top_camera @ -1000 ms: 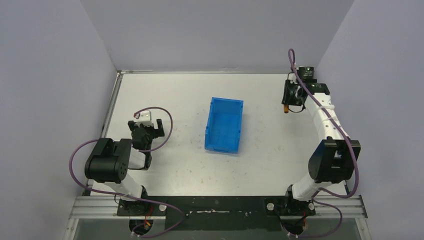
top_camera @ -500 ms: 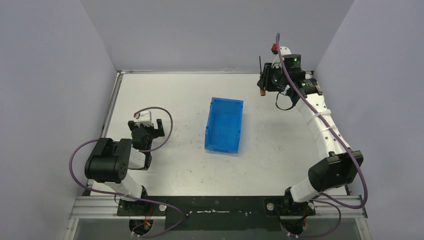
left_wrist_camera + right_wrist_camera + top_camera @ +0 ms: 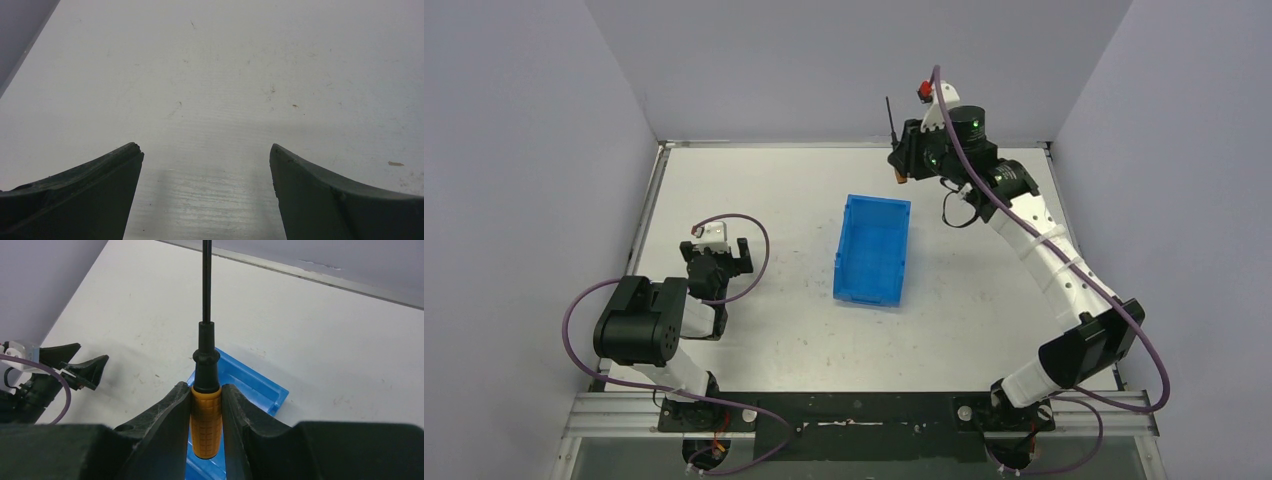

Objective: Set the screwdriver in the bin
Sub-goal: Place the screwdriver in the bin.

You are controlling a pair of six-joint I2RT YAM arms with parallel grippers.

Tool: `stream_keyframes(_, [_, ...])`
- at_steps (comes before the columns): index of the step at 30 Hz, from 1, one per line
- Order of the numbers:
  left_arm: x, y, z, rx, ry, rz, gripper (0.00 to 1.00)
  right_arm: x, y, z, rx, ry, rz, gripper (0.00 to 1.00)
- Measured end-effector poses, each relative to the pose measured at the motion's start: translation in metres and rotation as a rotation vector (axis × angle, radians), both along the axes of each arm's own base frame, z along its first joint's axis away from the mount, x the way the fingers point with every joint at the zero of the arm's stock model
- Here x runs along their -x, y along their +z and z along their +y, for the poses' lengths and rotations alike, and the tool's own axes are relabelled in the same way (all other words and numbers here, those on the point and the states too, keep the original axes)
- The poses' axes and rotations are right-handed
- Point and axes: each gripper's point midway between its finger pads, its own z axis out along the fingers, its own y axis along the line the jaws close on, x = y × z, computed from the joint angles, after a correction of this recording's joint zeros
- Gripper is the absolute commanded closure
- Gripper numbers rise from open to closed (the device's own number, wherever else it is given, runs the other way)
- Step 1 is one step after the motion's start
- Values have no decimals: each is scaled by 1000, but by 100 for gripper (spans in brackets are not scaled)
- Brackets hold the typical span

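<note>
While the white table [image 3: 754, 190] had the blue bin [image 3: 873, 250] sitting at its middle, the right gripper [image 3: 206, 390] was up in the air past the bin's far right corner. It was clamped on the screwdriver [image 3: 205, 420] by the orange handle, black shaft pointing up. Left gripper [image 3: 206, 150] sat low at near left, fingers spread apart, holding nothing.

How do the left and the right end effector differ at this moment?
The black two-finger left end effector is open and empty; the black right end effector is shut on the slim orange-handled screwdriver. The left one sits low over the white table; the right one hangs high beyond the rectangular blue plastic bin. Both are dark and two-fingered.
</note>
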Motion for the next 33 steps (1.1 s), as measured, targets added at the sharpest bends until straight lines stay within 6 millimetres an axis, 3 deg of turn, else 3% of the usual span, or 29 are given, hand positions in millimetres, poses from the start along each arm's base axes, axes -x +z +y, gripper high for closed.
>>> stream_keyframes(7, [0,0,0,0,0,0,3,13,-2,38,16,14,-10,89])
stream_keyframes(11, [0,0,0,0,0,0,3,12,-20,51,40,-33,45,89])
stream_keyframes(20, [0,0,0,0,0,0,3,12,-76,51,162,-129,170,89])
stream_keyframes(33, [0,0,0,0,0,0,3,42,-139,52,289,-89,274,89])
